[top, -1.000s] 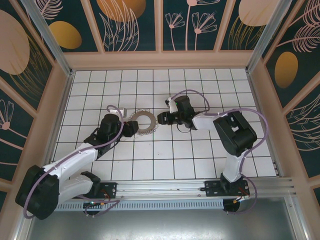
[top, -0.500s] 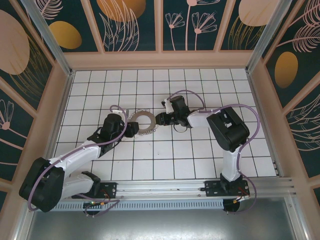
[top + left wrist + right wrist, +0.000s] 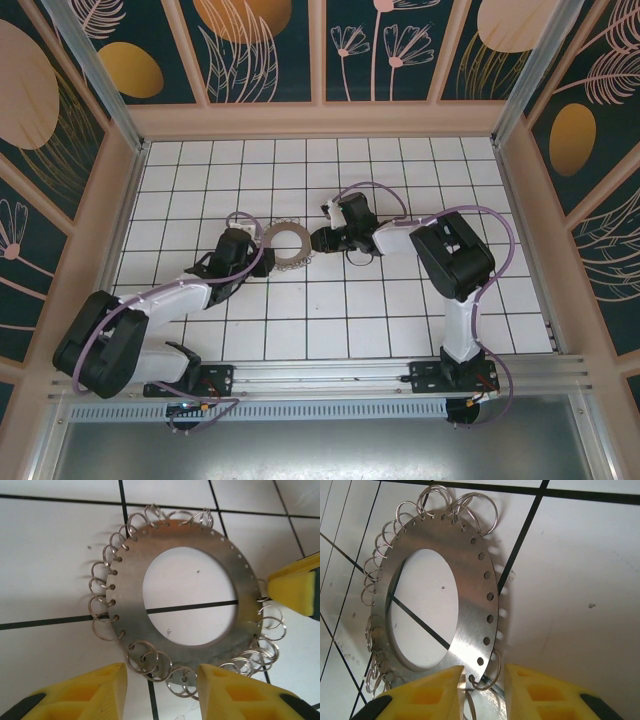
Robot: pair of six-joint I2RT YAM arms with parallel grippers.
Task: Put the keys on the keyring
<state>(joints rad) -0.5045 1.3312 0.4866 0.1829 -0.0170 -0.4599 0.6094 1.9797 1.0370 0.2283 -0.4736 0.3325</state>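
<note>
The keyring (image 3: 288, 243) is a flat grey metal disc with an open centre and many small wire rings hung round its rim; it lies on the white tiles. My left gripper (image 3: 262, 256) is at its near-left rim. Seen from the left wrist, the yellow fingertips (image 3: 95, 695) stand apart, open, with a few small rings of the keyring (image 3: 190, 580) between them and touching neither. My right gripper (image 3: 318, 240) is at the keyring's right rim. Its jaws (image 3: 482, 690) are narrow around the rim of the keyring (image 3: 470, 595) and one small ring; contact is unclear. The keys are out of view.
The tiled floor (image 3: 330, 320) is walled in by a wooden frame (image 3: 320, 120) with patterned panels behind it. A metal rail (image 3: 330, 380) carries both arm bases along the near edge. The right arm's yellow finger (image 3: 295, 587) shows at the keyring's right rim in the left wrist view.
The right gripper has edged left onto the keyring's rim and its jaws have narrowed. The left arm has come down lower, its gripper staying at the keyring's near-left rim.
</note>
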